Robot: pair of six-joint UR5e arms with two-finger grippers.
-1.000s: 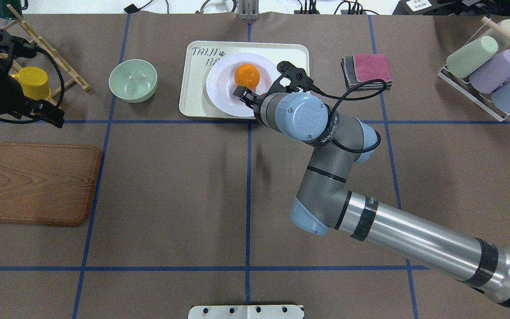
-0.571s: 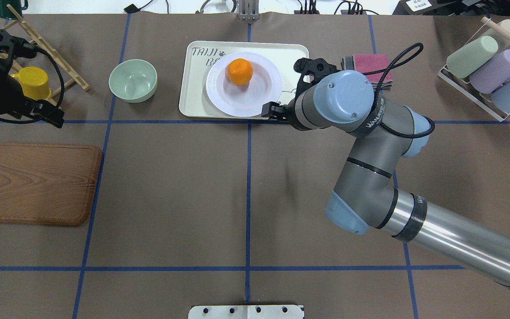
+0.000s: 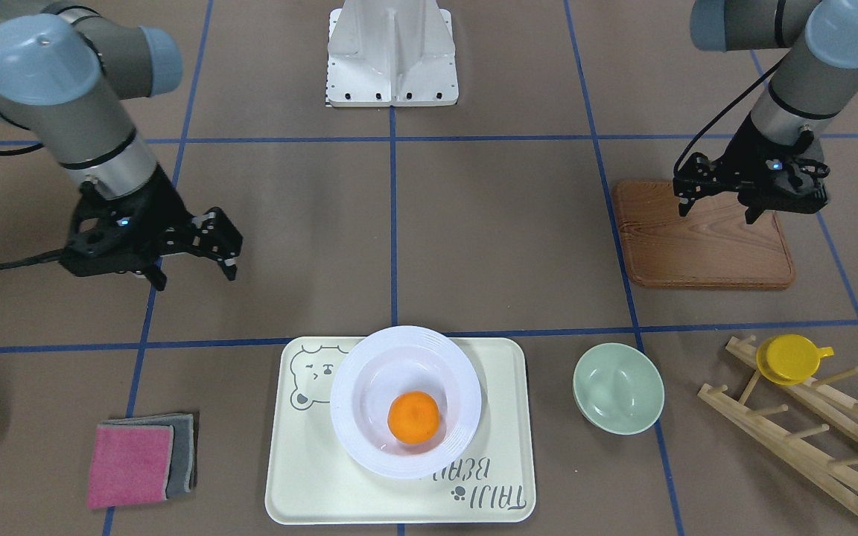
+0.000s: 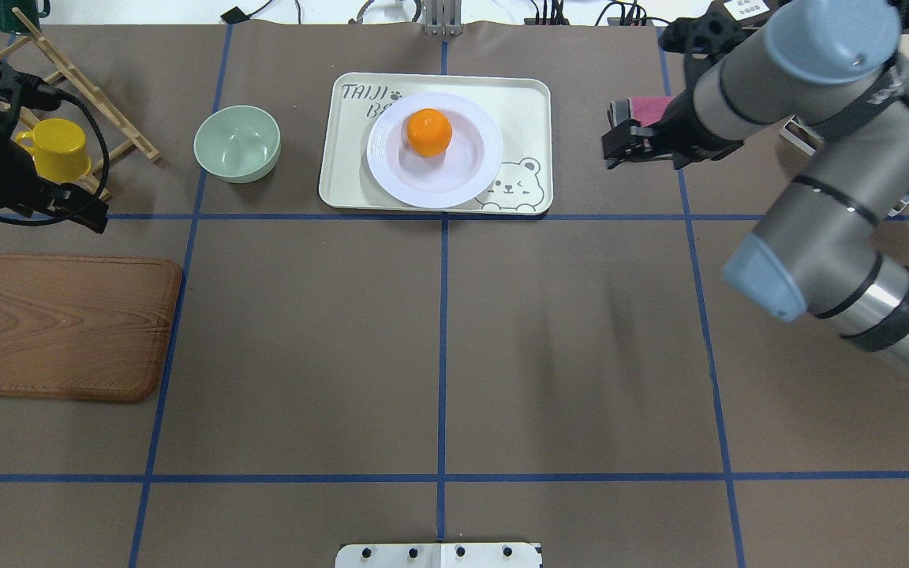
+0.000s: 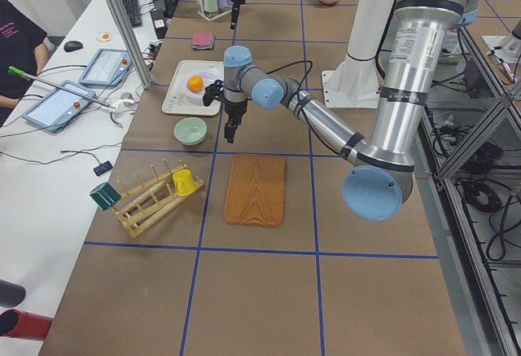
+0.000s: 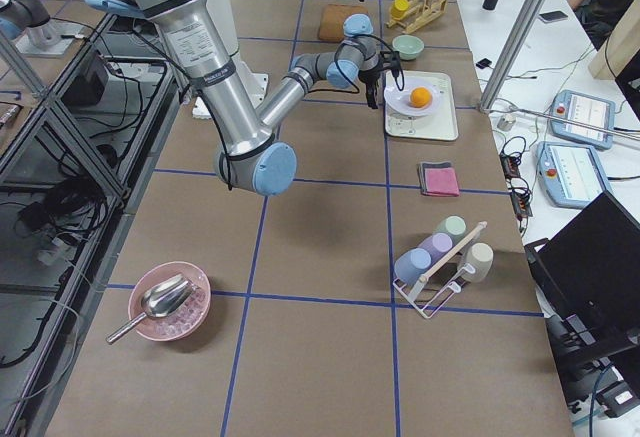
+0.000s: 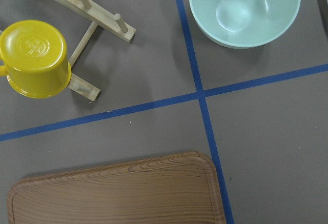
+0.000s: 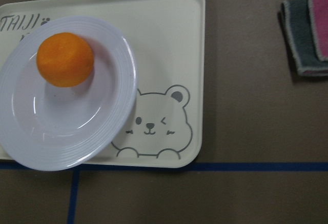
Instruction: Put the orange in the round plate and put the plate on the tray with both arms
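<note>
Nearest the robot, the brown wooden board (image 4: 68,327) lay beside the left gripper (image 3: 717,214), whose jaws looked spread and empty. The right gripper (image 3: 194,274) was spread too, well apart from the tray. Farther out, the white ribbed round plate (image 4: 454,170) sat on the cream rectangular bear-printed tray (image 4: 525,102), overhanging its near edge, with the small bright orange (image 4: 429,132) in its well. The plate looked stiff, slick and breakable, best held by opposite rims. The pale green bowl (image 4: 237,143) and the folded pink-and-grey cloths (image 3: 142,460) flanked the tray and blocked nothing.

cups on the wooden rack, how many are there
2. A yellow cup hangs at the end of the wooden rack nearer the wooden board. A dark green cup sits at the rack's opposite end. None appears hidden.
</note>
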